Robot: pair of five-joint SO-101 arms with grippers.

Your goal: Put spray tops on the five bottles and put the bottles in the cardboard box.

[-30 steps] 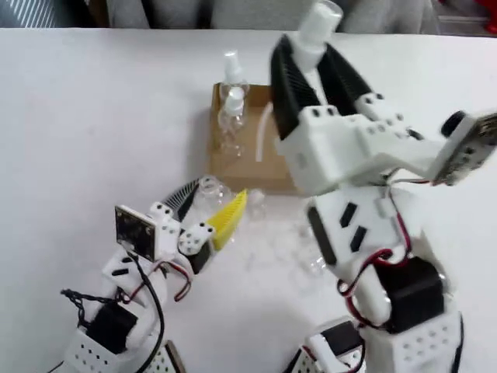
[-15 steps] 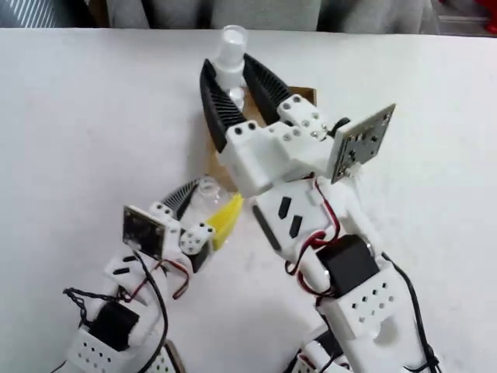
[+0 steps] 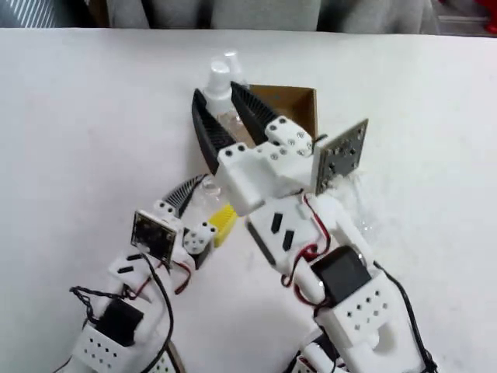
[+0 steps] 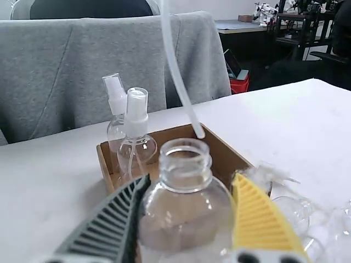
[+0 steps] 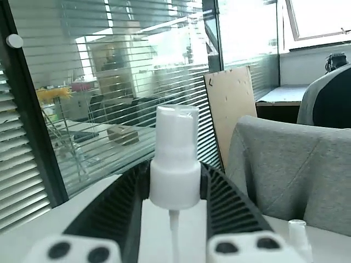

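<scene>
White plastic between black ribbed fingers: right gripper (image 5: 174, 183) is closed on the collar of a spray top (image 5: 174, 159), nozzle up, with the dip tube (image 4: 174, 66) hanging below. Left gripper (image 4: 192, 189), one grey finger and one yellow, is clamped on the shoulders of an open bottle (image 4: 185, 211). The bottle is upright and uncapped, mid-worktop, just on the near side of the cardboard box (image 3: 299, 105). The box sits toward the worktop's far edge. Two capped bottles (image 4: 129, 137) stand along its left side. Loose clear bottles (image 4: 290, 208) lie on the worktop (image 3: 93, 116) beside the box, toward the right edge.

Change over the last second: right arm has swung from above the box's right side across to its left and come lower. Left arm has kept its place. Tube tip now hangs just above and behind the open neck, not yet inside.

Judgement: the third bottle's capping is at the threading stage. The tube needs to come nearward and down before the collar can seat. The risk is the tube catching the rim.
</scene>
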